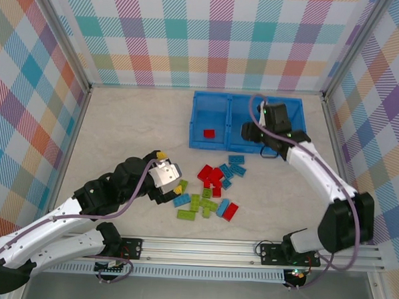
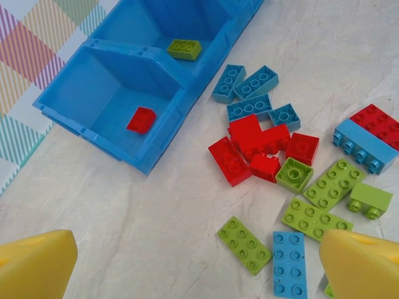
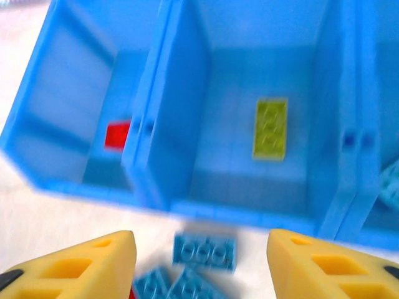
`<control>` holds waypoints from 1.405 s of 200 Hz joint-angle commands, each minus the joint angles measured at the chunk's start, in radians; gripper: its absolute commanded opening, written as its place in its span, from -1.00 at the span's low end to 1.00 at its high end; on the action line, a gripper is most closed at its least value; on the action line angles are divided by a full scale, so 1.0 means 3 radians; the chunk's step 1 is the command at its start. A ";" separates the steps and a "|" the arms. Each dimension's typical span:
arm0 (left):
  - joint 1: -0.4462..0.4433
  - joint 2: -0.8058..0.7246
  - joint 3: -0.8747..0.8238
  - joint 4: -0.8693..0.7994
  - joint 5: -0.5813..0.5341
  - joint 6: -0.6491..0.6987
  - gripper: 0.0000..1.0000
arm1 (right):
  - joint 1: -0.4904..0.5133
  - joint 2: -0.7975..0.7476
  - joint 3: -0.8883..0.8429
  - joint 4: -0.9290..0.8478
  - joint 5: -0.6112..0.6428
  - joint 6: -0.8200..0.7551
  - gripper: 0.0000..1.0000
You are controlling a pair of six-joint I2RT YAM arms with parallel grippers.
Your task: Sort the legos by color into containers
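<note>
Yellow fingertips (image 2: 34, 265) of the left gripper (image 2: 199, 274) stand spread to their widest with nothing between them. The left arm lies low and stretched from the near-left corner, its wrist angled down at the near-left edge of the loose legos (image 1: 211, 190) on the counter (image 1: 121, 118).

In its wrist view a light blue brick (image 2: 290, 265) lies between the fingers, nearer the right one. Its long axis points away from the gripper, so the jaws would close across its short side. A lime green brick (image 2: 245, 245) just beside it lies slantwise. This arm is clearly the nearer one to the pile.

Farther off, the right arm reaches up and forward from its base. The right gripper (image 3: 199, 261) hovers at the near wall of the blue tray (image 3: 181, 124), jaws parted and empty. Beyond them a green brick (image 3: 271, 129) lies flat in the middle compartment, and a red brick (image 3: 117, 134) in the left one.
</note>
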 commanded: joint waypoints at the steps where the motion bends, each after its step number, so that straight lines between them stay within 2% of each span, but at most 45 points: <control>1: -0.0032 -0.0067 -0.0009 -0.0099 0.0188 0.0122 1.00 | 0.0114 -0.0145 -0.0332 -0.0245 -0.0327 -0.0062 0.20; 25: -0.0033 -0.0087 -0.0013 -0.0130 0.0361 0.0167 1.00 | 0.0121 -0.0053 -0.0513 -0.0395 -0.0416 -0.0146 0.21; 56: -0.0032 -0.0082 0.0002 -0.0166 0.0363 0.0167 1.00 | 0.0145 0.0383 -0.0446 -0.0608 -0.0534 -0.0257 0.21; 85: -0.0032 -0.0100 0.0002 -0.0162 0.0303 0.0163 1.00 | 0.0185 0.0776 -0.0244 -0.0744 -0.0281 -0.0433 0.25; 110: -0.0032 -0.0116 -0.0016 -0.0143 0.0284 0.0159 1.00 | 0.0200 0.0981 -0.0206 -0.0630 -0.0022 -0.0485 0.26; 142: -0.0032 -0.0118 -0.0032 -0.0125 0.0277 0.0161 1.00 | 0.0279 0.1152 -0.0112 -0.0615 -0.0009 -0.0569 0.28; 174: -0.0032 -0.0101 -0.0027 -0.0136 0.0268 0.0168 1.00 | 0.0336 0.1263 -0.0097 -0.0566 -0.0047 -0.0663 0.47; 240: -0.0032 -0.0099 -0.0028 -0.0151 0.0243 0.0177 1.00 | 0.0336 0.1468 0.0051 -0.0542 -0.0180 -0.0837 0.57; 258: -0.0032 -0.0103 -0.0032 -0.0152 0.0243 0.0186 1.00 | 0.0335 0.1463 0.0041 -0.0520 -0.0220 -0.0854 0.51; 281: -0.0032 -0.0103 -0.0032 -0.0154 0.0236 0.0184 1.00 | 0.0336 0.1466 0.0026 -0.0511 -0.0361 -0.0791 0.27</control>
